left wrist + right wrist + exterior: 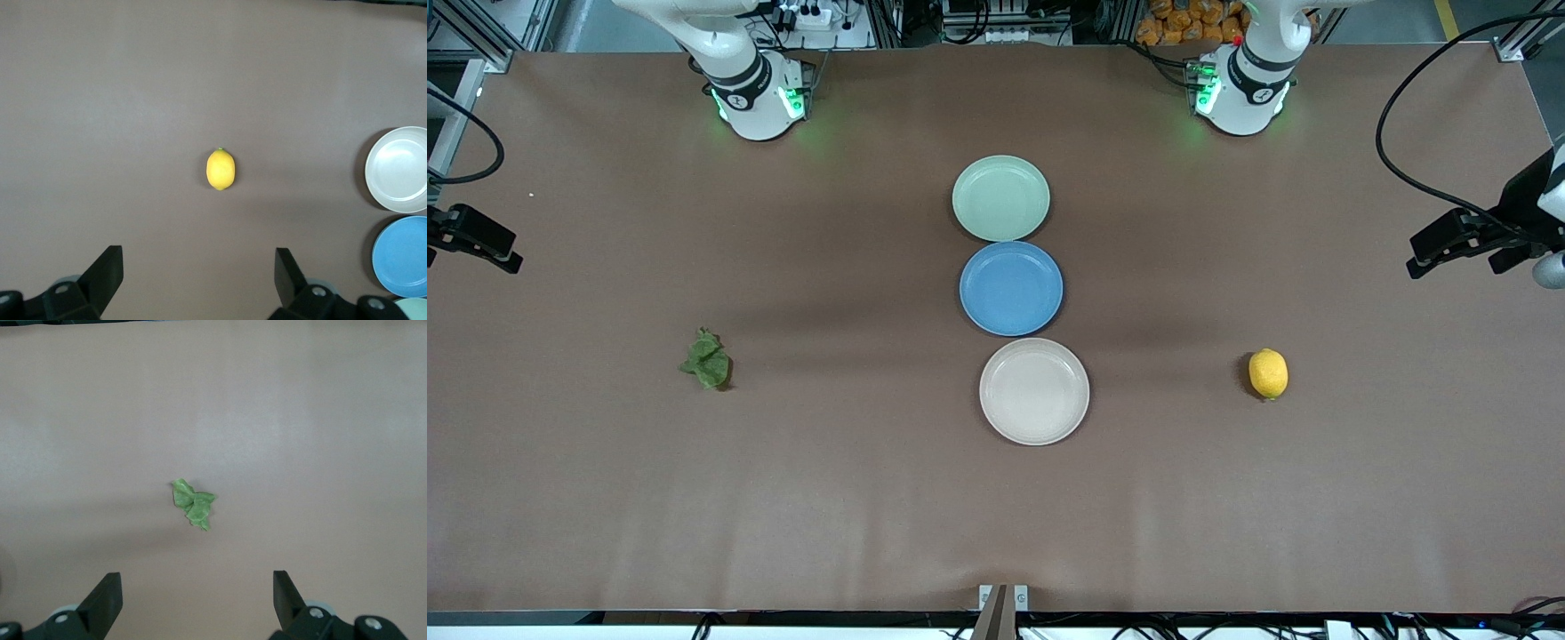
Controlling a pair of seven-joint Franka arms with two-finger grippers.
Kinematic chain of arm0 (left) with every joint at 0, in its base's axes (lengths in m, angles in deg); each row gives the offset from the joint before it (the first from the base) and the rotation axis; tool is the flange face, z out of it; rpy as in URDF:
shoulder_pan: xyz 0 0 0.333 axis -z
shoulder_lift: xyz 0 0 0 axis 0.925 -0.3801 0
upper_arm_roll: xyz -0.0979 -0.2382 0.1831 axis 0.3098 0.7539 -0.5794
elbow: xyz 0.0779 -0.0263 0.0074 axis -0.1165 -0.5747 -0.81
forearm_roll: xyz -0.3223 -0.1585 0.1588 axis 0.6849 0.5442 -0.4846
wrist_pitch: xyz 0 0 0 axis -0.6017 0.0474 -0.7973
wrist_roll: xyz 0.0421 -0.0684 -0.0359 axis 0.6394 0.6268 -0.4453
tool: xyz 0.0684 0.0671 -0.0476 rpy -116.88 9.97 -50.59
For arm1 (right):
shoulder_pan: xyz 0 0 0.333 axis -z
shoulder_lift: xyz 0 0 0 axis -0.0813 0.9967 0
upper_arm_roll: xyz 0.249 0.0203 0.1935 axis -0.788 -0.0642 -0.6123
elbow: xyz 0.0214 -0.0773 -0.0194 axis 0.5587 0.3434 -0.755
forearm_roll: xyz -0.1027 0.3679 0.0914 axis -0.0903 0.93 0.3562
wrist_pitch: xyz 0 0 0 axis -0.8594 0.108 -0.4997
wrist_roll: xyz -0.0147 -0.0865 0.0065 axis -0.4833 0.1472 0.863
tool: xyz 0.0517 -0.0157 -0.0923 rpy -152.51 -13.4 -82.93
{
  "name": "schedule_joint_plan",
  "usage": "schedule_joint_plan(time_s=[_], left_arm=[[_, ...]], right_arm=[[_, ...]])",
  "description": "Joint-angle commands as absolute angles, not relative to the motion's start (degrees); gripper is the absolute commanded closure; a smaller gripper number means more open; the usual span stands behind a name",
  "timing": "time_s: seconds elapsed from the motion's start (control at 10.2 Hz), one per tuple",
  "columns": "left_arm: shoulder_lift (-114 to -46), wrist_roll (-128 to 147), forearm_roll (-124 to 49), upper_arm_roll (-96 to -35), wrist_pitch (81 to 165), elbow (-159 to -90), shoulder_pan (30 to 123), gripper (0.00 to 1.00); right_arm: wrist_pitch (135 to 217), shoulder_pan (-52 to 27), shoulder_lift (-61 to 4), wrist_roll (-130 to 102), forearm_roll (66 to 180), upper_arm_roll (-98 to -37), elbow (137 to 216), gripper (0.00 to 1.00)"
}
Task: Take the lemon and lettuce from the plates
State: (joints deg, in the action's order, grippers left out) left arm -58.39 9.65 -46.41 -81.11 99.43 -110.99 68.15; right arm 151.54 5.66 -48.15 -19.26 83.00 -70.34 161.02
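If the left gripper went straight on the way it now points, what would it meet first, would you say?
Probably the small oval yellow lemon, centred ahead of the open left gripper on the brown table; depth is unclear.

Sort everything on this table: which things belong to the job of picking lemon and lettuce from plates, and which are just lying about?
Job: lemon, lettuce, green plate, beige plate.
Lying about: blue plate.

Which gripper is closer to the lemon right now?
Left. The left gripper hangs open above the lemon, at the left arm's end of the table. The right gripper hangs open over the lettuce, at the right arm's end.
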Motion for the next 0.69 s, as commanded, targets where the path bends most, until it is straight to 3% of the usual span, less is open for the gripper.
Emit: schedule_joint_plan(time_s=[0.0,0.59], left_arm=[[-57.8,10.8,-46.9,-81.3,97.2,-110.8,68.0,0.0],[-57.9,10.8,-46.7,-81.7,96.4,-110.0,67.7,0.0]], right_arm=[[151.9,5.7,-49.4,-19.4,83.2,-70.4,162.2,0.0],[152.0,5.6,-49.4,-18.9,84.5,-70.5,162.0,0.0]])
